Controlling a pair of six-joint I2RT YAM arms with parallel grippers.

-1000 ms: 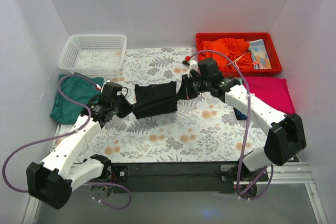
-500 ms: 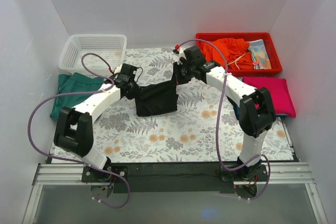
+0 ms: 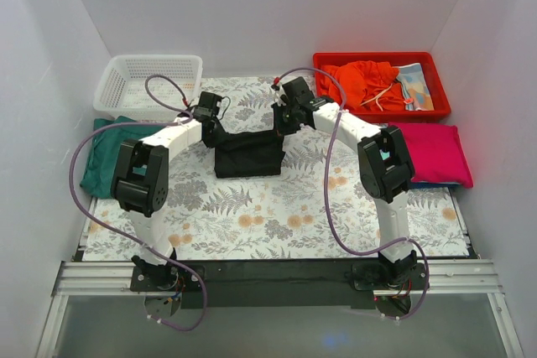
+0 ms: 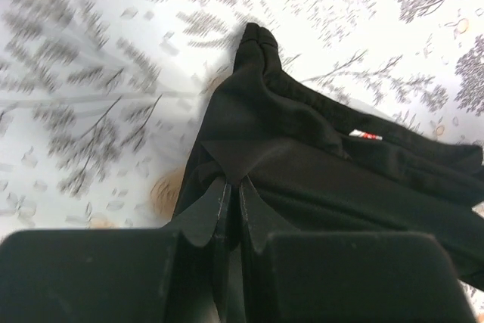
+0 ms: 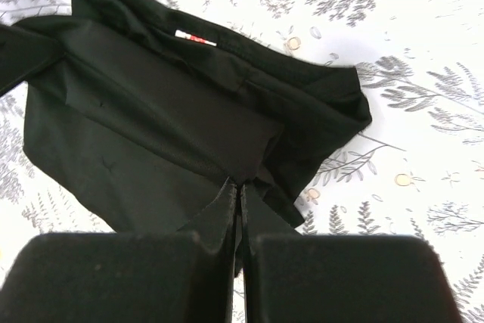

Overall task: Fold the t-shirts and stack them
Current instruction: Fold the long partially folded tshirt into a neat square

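Black shirt [image 3: 247, 155] | left pincer [image 4: 229, 200], right pincer [image 5: 237, 200] both clamp it | neck label [image 5: 198, 38] wrist views only

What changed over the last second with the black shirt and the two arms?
The left gripper and right gripper stayed shut on the black shirt, carrying its held edge toward the far side of the table and closer together; the shirt is now a compact rectangle. The green shirt, magenta shirt, white basket and red bin did not move.

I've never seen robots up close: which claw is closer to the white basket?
Left. The left gripper is by the basket, pinching the shirt; the right gripper pinches the shirt's other end, farther off.
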